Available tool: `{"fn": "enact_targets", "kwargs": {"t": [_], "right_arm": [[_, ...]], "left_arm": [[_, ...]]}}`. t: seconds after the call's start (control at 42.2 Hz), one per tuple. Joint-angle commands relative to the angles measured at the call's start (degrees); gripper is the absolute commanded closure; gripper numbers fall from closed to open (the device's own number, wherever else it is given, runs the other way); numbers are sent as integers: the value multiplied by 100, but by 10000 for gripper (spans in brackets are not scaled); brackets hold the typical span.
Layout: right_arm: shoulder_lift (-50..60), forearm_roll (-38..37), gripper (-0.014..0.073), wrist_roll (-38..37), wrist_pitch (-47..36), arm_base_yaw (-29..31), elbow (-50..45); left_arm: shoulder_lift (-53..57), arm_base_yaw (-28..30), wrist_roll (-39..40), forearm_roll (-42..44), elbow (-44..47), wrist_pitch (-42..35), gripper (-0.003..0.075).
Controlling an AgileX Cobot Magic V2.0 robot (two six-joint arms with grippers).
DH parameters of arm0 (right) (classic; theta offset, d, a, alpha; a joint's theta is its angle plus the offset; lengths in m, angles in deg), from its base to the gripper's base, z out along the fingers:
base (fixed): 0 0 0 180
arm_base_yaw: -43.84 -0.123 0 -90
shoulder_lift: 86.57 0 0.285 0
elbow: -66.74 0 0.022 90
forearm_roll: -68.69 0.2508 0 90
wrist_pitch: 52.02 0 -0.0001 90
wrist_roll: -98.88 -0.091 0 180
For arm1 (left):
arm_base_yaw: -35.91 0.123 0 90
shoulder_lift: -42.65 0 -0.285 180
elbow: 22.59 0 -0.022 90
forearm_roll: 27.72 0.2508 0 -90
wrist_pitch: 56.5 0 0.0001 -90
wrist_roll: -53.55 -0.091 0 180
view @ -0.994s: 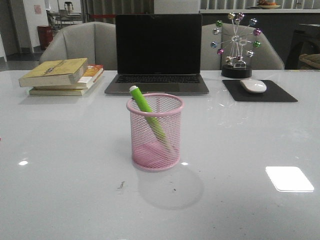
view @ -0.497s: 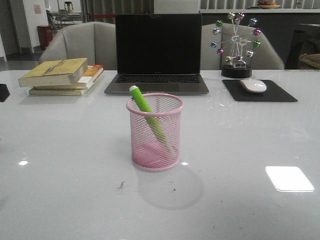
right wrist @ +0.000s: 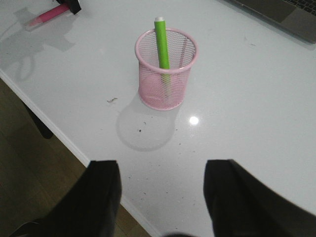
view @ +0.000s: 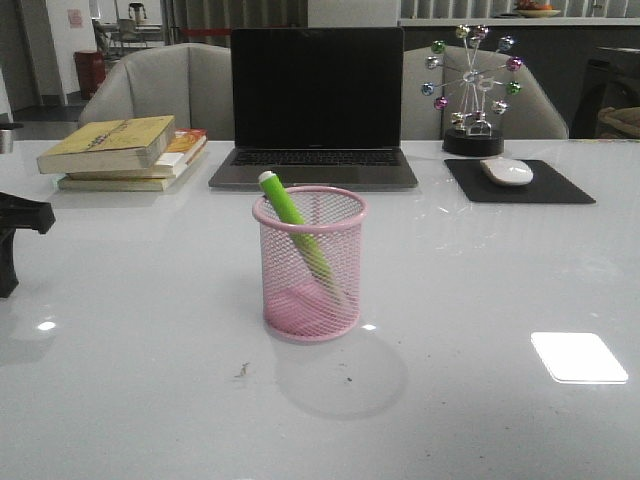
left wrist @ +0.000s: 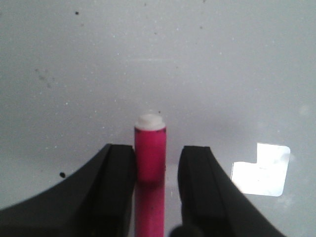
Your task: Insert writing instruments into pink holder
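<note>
The pink holder (view: 310, 265) stands upright mid-table and shows again as the holder (right wrist: 167, 69). A lime green pen (view: 285, 205) leans inside it, white end above the rim. The magenta pen (right wrist: 47, 16) lies flat on the table, far to the holder's left. My left gripper (left wrist: 158, 150) is down at that pen (left wrist: 150, 158) and open: one finger touches the pen and a gap is left at the other. From the front, only a black part of the left gripper (view: 12, 235) shows at the left edge. My right gripper (right wrist: 162, 168) hangs open and empty over the table's near edge.
Behind the holder stands an open laptop (view: 315, 100). A stack of books (view: 125, 150) lies at the back left. At the back right are a mouse (view: 507, 171) on a black pad and a ferris-wheel ornament (view: 472, 90). The table's near edge (right wrist: 64, 138) drops to the floor.
The left gripper has come into the front view at the left edge and moved further in and down. Holder and green pen have not moved.
</note>
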Motion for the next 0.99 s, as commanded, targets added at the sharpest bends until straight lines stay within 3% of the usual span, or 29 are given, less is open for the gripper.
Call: {"fn": "enact_targets", "kwargs": {"t": [0.0, 0.308, 0.568, 0.71, 0.828, 0.97], "right_arm": [[12, 9, 105, 39, -398, 34, 152], [12, 9, 105, 39, -398, 34, 152], [12, 9, 105, 39, -398, 34, 152], [12, 9, 105, 39, -398, 34, 152], [12, 9, 105, 39, -398, 34, 152], [12, 9, 105, 39, -398, 34, 152]], "left_arm": [[257, -5, 56, 0, -200, -159, 462], [257, -5, 56, 41, -200, -93, 473], [257, -5, 56, 112, -200, 2, 628], [321, -5, 43, 120, -200, 1, 628], [742, -106, 43, 60, -129, -311, 628], [1639, -469, 30, -74, 287, -1230, 628]]}}
